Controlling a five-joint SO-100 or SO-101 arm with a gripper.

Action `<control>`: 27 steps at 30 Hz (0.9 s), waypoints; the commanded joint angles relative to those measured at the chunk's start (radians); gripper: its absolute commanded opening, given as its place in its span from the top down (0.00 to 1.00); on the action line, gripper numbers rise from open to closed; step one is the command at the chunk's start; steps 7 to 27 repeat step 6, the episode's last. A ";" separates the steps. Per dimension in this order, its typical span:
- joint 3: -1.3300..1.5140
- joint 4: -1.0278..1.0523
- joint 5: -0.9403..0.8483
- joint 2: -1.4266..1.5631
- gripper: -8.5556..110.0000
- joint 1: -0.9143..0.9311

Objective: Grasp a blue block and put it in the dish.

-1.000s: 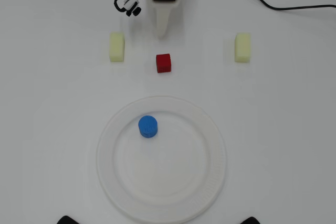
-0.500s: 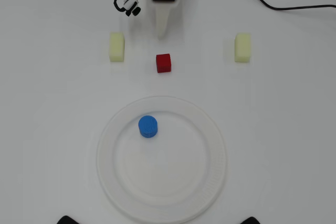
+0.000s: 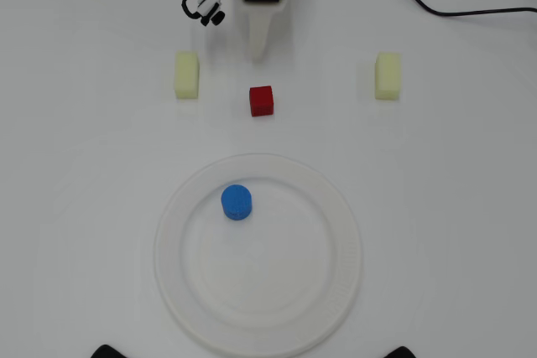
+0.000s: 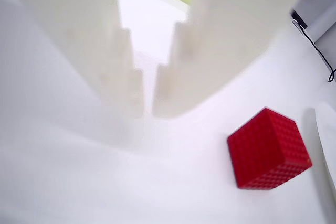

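The blue block (image 3: 237, 202) stands upright inside the dish (image 3: 336, 207), on its floor near the upper-left side, so the job looks done. The claw (image 3: 259, 54) sits well away at the top of the overhead view, near the red cube (image 4: 269, 148). Its fingers (image 4: 123, 72) are nearly closed and hold nothing.

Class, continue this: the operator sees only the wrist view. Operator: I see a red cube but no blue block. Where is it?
Observer: The blue block stands in the dish, upper left of its centre in the overhead view.
Operator: Is the gripper near it?
Observer: No; the gripper is above the red cube in that picture, outside the dish.
Operator: Yellow blocks?
Observer: Two: the left yellow block and the right yellow block flank the cube.
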 commanded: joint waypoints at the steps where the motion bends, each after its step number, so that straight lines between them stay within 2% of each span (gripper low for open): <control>1: 0.095 0.025 -0.002 0.173 0.93 0.003; 27: 0.095 0.025 -0.002 0.173 0.93 0.003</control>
